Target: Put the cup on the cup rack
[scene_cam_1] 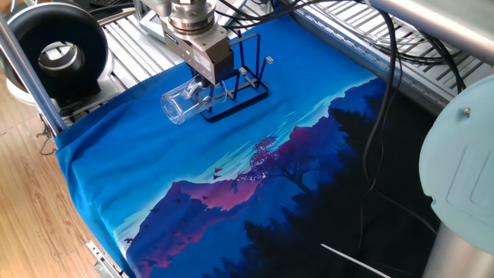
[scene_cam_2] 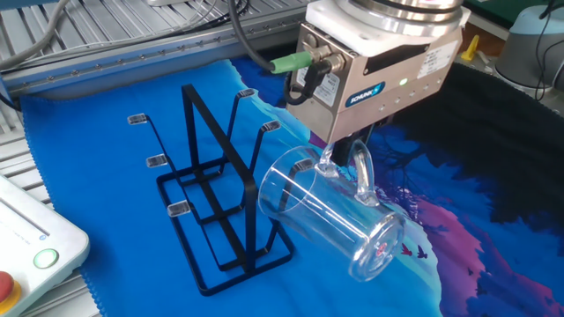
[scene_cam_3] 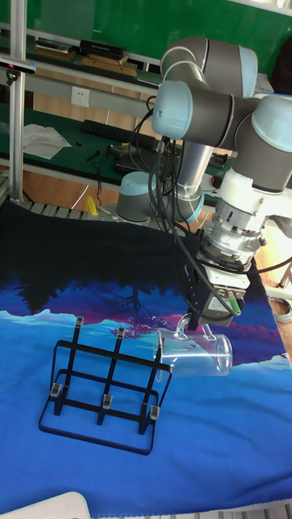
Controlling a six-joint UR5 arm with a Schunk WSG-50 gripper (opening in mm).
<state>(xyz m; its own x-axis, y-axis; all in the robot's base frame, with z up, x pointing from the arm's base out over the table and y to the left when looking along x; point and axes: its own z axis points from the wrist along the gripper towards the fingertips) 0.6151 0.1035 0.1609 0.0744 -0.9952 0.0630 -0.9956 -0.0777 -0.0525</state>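
Observation:
The clear glass cup (scene_cam_2: pixel 326 216) hangs tilted on its side just above the blue cloth, its open mouth facing the cup rack (scene_cam_2: pixel 216 189). My gripper (scene_cam_2: pixel 351 165) is shut on the cup's loop handle from above. One peg tip of the black wire rack shows through the glass at the cup's mouth. In one fixed view the cup (scene_cam_1: pixel 182 103) lies left of the rack (scene_cam_1: pixel 245 83) under the gripper (scene_cam_1: pixel 207 79). In the tall view the cup (scene_cam_3: pixel 196 355) sits at the right end of the rack (scene_cam_3: pixel 101 391), below the gripper (scene_cam_3: pixel 195 323).
A black round device (scene_cam_1: pixel 60 52) stands off the cloth's far left corner. A white box with a green button (scene_cam_2: pixel 35 248) sits beside the rack. Cables (scene_cam_1: pixel 378 116) drape over the dark part of the cloth, near the arm's pale base (scene_cam_1: pixel 463 170).

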